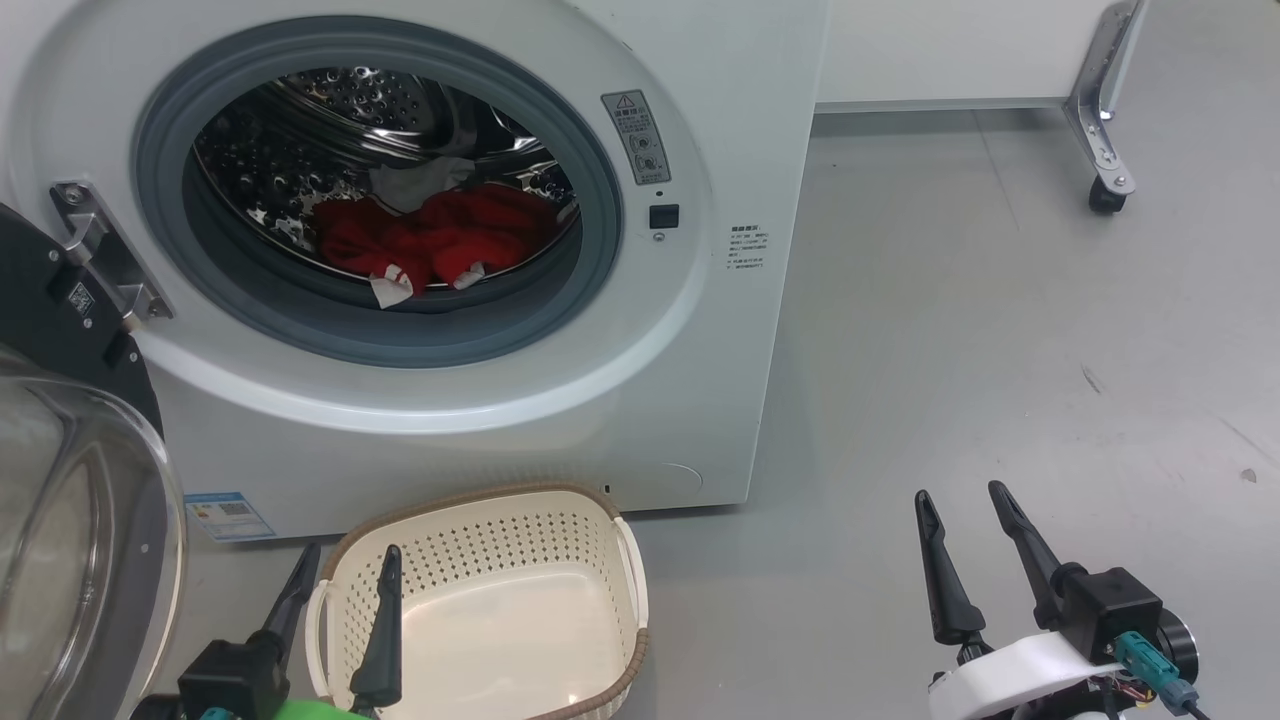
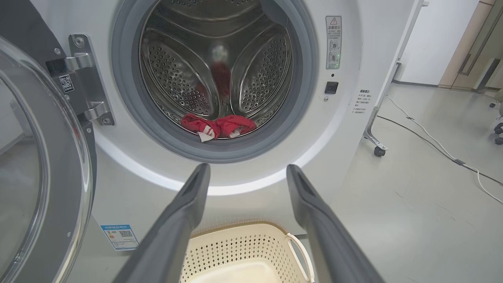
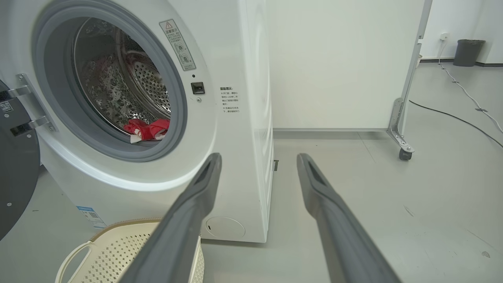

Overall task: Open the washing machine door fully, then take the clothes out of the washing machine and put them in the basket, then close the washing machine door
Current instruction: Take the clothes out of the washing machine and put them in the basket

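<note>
The white washing machine (image 1: 620, 400) stands with its door (image 1: 70, 520) swung wide open to the left, the glass bowl facing me. Red clothes (image 1: 440, 240) lie low at the front of the steel drum, also seen as clothes (image 2: 220, 125) and clothes (image 3: 147, 129). The cream basket (image 1: 560, 500) sits on the floor in front of the machine, holding nothing. My left gripper (image 1: 350, 565) hovers open over the basket's left rim; in its own view the left gripper (image 2: 247, 169) points at the drum opening. My right gripper (image 1: 960, 495) is open above bare floor, right of the machine.
A white partition on a metal leg with a caster (image 1: 1105, 195) stands at the back right. Cables (image 2: 432, 141) run across the grey floor to the right. A dark bin (image 3: 467, 51) stands far off by the wall.
</note>
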